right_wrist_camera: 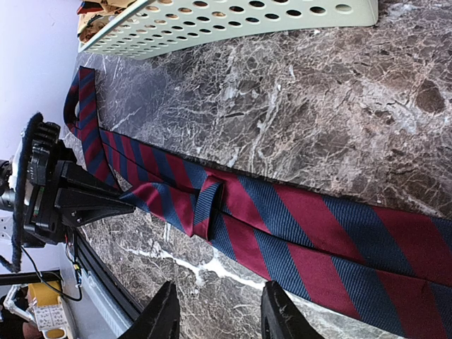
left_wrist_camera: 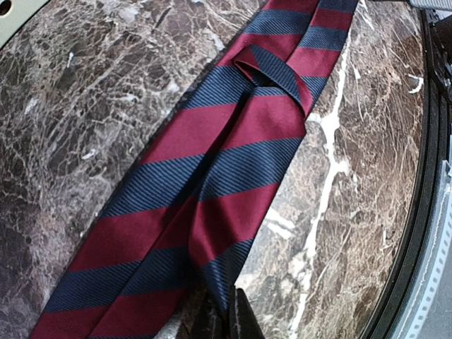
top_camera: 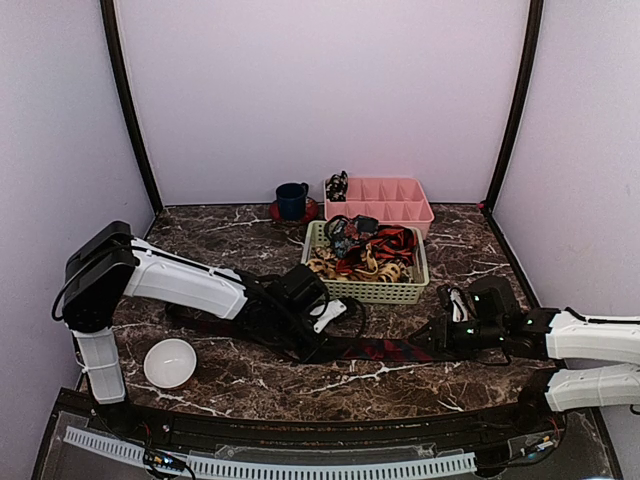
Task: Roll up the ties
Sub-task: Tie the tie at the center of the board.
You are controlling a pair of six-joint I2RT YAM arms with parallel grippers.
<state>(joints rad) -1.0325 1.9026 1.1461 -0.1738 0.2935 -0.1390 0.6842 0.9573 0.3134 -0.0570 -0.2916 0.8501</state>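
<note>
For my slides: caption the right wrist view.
Open right pincer near a striped tie on marble; left pincer grips it.

Dark marble table (top_camera: 235, 378), striped tie (top_camera: 385, 350) flat near front, white bowl (top_camera: 170, 362) left — basket (top_camera: 372, 292), pink tray (top_camera: 420, 212) behind

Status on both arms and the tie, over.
Left gripper: jaws shut on striped tie. Right gripper: jaws open beside it. Tie flat, unrolled. Basket behind, not blocking.
</note>
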